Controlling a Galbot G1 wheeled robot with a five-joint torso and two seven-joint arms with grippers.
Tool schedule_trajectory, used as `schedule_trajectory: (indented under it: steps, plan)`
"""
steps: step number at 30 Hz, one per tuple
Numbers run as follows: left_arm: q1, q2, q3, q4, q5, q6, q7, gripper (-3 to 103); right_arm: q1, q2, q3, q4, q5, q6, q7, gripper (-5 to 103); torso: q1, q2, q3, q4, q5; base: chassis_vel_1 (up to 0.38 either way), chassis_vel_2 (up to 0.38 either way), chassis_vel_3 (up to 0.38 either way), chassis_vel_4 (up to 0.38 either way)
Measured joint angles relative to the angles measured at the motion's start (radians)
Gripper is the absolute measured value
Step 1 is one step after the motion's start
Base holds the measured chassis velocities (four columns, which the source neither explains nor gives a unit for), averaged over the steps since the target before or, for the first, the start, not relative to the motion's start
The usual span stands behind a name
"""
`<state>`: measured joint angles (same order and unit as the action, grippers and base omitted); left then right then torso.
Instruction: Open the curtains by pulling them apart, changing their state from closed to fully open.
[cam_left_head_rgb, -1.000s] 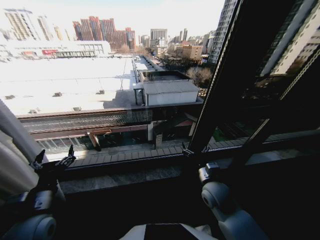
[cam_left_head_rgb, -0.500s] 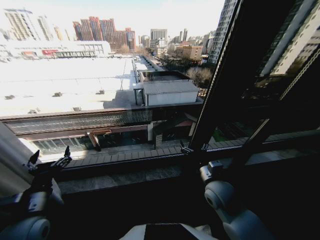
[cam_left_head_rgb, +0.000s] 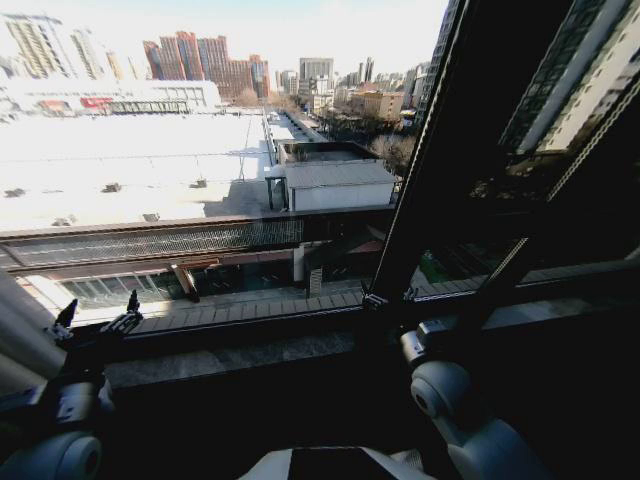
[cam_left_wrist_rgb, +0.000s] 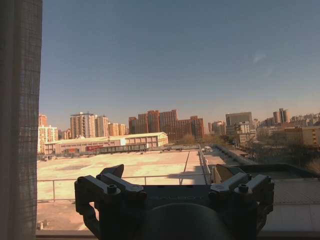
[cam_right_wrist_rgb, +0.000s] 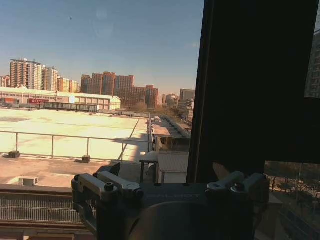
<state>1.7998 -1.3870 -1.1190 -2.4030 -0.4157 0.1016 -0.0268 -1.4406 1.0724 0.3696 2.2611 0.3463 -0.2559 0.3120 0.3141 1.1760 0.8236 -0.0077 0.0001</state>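
Observation:
One sheer white curtain (cam_left_head_rgb: 22, 335) panel hangs bunched at the far left of the head view, and it also runs along one edge of the left wrist view as pleated curtain (cam_left_wrist_rgb: 20, 120) fabric. My left gripper (cam_left_head_rgb: 98, 311) is raised just right of it, open, with nothing between its fingers (cam_left_wrist_rgb: 116, 175). My right gripper (cam_right_wrist_rgb: 167, 175) is open too and holds nothing; it points at the glass beside the black window frame bar (cam_right_wrist_rgb: 250, 80). The right arm (cam_left_head_rgb: 440, 390) sits low at centre right.
The glass ahead is uncovered and shows rooftops and a city skyline. A dark stone sill (cam_left_head_rgb: 230, 355) runs across below the window. A thick black frame bar (cam_left_head_rgb: 440, 150) slants up the right side, with darker glass to its right.
The left curtain panel has drawn back toward the left edge and covers less glass. My left gripper has shifted a little left, still open. The right arm has hardly moved.

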Motion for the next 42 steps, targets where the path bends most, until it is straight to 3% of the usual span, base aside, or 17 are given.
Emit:
schedule_trajectory:
  steps: [42]
  plan:
    - [-0.021,-0.054,0.033,-0.002,0.049,0.02,0.002,100,0.031,-0.041,0.0,-0.059,0.045,0.011,-0.005,100,0.0,0.0,0.0,0.0001,-0.0006,-0.225,-0.421,0.219,0.427]
